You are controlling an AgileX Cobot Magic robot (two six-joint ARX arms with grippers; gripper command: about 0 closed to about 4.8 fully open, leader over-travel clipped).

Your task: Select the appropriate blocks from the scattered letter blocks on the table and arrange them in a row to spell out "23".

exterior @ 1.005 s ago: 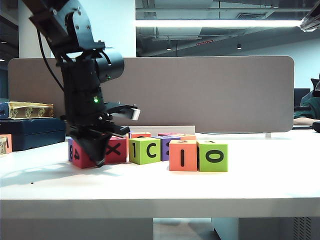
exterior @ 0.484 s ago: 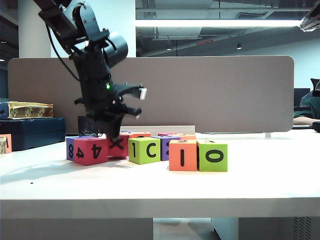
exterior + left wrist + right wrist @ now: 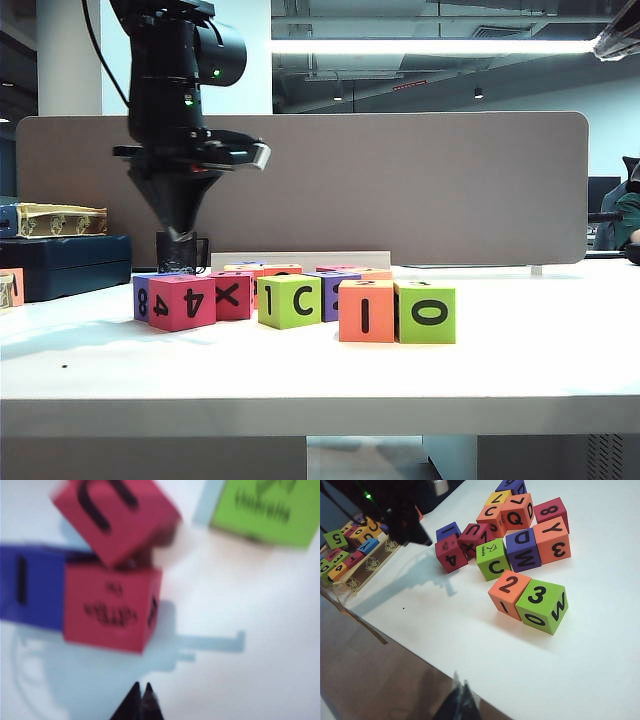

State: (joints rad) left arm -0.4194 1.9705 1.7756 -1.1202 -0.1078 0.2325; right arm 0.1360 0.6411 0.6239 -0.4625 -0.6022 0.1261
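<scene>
1. On the white desk top (image 3: pixel 600 645), an orange foam cube (image 3: pixel 509 594) topped "2" touches a lime-green foam cube (image 3: pixel 542 605) topped "3" at its 3 o'clock.
2. Left gripper (image 3: pixel 178 232), jaws closed and empty, hangs above the red foam cube (image 3: pixel 182 301).
3. Right gripper (image 3: pixel 460 700), closed and empty, hangs high up, off to the pair's right.

Block "2" (image 3: pixel 509 593) and block "3" (image 3: pixel 541 605) sit touching, side by side, at front of bench (image 3: pixel 300 390), apart from the rest. Block cluster (image 3: pixel 510 530) lies behind them. Left gripper (image 3: pixel 178 232) hangs above cluster's left end. Right gripper (image 3: pixel 461 692) near bench's front edge.
</scene>
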